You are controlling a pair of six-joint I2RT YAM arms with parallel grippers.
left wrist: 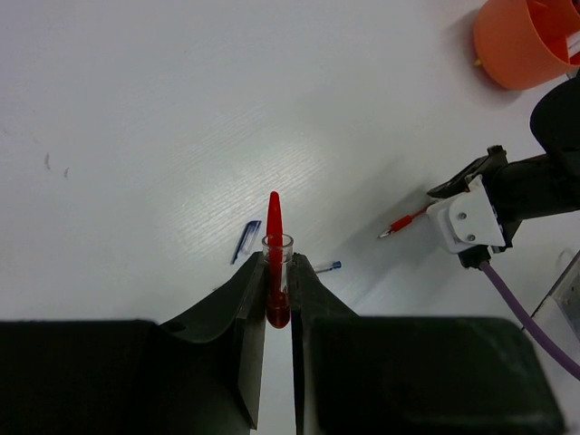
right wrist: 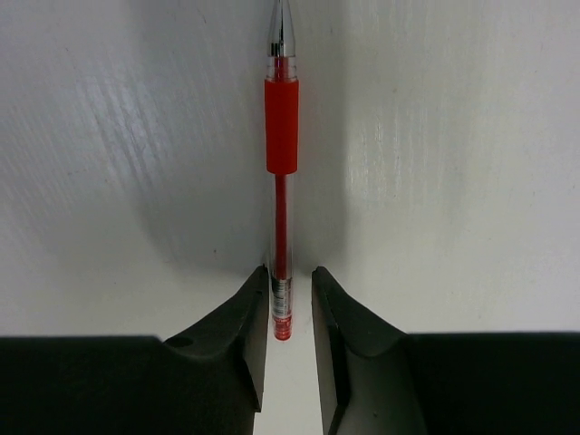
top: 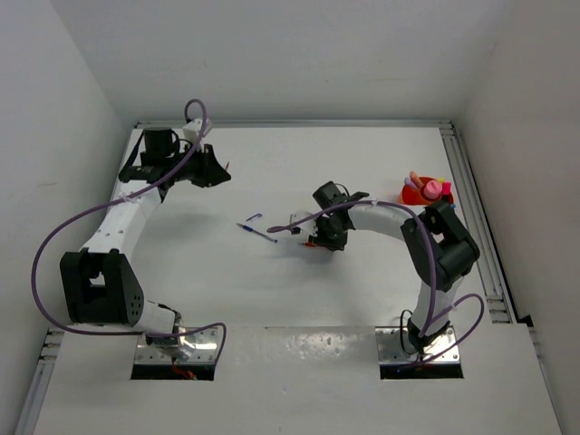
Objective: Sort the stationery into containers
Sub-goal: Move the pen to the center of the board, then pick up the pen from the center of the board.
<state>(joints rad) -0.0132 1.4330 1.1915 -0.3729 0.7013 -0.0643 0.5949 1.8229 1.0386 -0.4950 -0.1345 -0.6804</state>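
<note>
closest to the lens, the left claw (left wrist: pixel 279 265) is clenched on a small red pen cap (left wrist: pixel 275 227), which stands up between its fingers, pinched only at its lower end. this claw hangs at the far left of the worktop (top: pixel 272 181), well apart from everything else. moving right, a loose blue cap (left wrist: pixel 246 240) and a thin blue pen (top: pixel 258 232) lie near each other mid-worktop, both still unsorted. next comes the right claw (right wrist: pixel 290 283), low over the surface with the tail end of an uncapped red pen (right wrist: pixel 281 136) between its fingers. a sliver of white shows on one side of the barrel, so i cannot tell whether it is truly gripped. far right sits the orange bowl (left wrist: pixel 517 50), already holding a pink-capped bottle (top: pixel 433 188) and some markers. as i judge it, the main risk is that tail-end hold: with nearly the whole pen beyond the fingers, it could swing, droop or slip free on the way to the bowl, and the bare tip could mark the worktop. the shallowly held cap might pop out under squeeze, and a careless sweep could scatter the blue pieces.
</note>
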